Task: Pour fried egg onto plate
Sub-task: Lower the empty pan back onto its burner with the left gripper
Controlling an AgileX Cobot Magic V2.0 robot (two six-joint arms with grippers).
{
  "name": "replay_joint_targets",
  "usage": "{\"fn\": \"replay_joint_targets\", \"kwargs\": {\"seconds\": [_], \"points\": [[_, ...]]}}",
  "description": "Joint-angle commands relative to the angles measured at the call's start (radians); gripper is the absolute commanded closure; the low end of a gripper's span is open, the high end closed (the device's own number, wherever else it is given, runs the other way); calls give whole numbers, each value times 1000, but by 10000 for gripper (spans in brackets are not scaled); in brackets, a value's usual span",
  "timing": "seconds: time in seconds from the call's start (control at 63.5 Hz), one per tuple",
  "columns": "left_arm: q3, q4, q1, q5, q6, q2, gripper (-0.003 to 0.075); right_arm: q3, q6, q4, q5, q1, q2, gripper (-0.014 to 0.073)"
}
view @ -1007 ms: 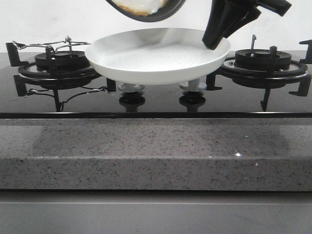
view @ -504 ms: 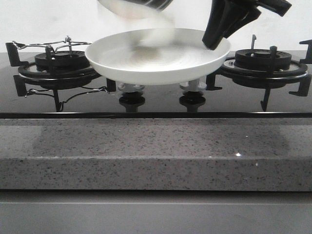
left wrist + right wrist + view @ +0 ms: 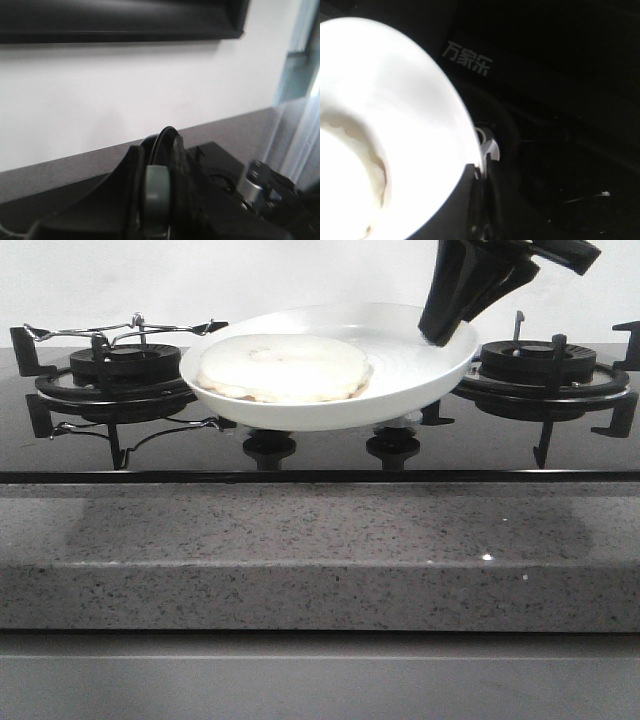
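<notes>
The fried egg (image 3: 285, 367), a pale cream patty, lies flat in the left half of the white plate (image 3: 420, 370). The plate hangs just above the hob between the two burners. My right gripper (image 3: 440, 335) comes down from the top right and is shut on the plate's right rim. In the right wrist view the plate (image 3: 410, 100) fills the left side with the egg (image 3: 345, 185) inside it, and the gripper (image 3: 479, 175) pinches the rim. My left gripper (image 3: 157, 200) shows only in its wrist view, shut on the grey handle of the black frying pan (image 3: 167, 142).
A left burner grate (image 3: 110, 370) carries a thin wire rack. A right burner grate (image 3: 545, 365) stands close under the right arm. Two black knobs (image 3: 268, 448) (image 3: 392, 448) sit below the plate. A speckled stone counter edge (image 3: 320, 560) runs across the front.
The pan, tilted above the plate a second ago, has gone up out of the front view. The egg has dropped onto the plate, whose left side sits slightly lower.
</notes>
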Motion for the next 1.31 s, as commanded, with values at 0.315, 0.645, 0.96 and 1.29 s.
{"fn": "replay_joint_targets", "kwargs": {"seconds": [0.315,0.645,0.96,1.29], "points": [[-39,-1005,674,565,85,272,741,-29,-1,39,-40,-2,-52,710],[-39,-1054,754,591,70,484,741,-29,-1,39,-40,-2,-52,710],[-39,-915,754,486,29,546,741,-29,-1,39,-40,-2,-52,710],[-38,-860,746,453,22,556,741,-29,-1,39,-40,-2,-52,710]]}}
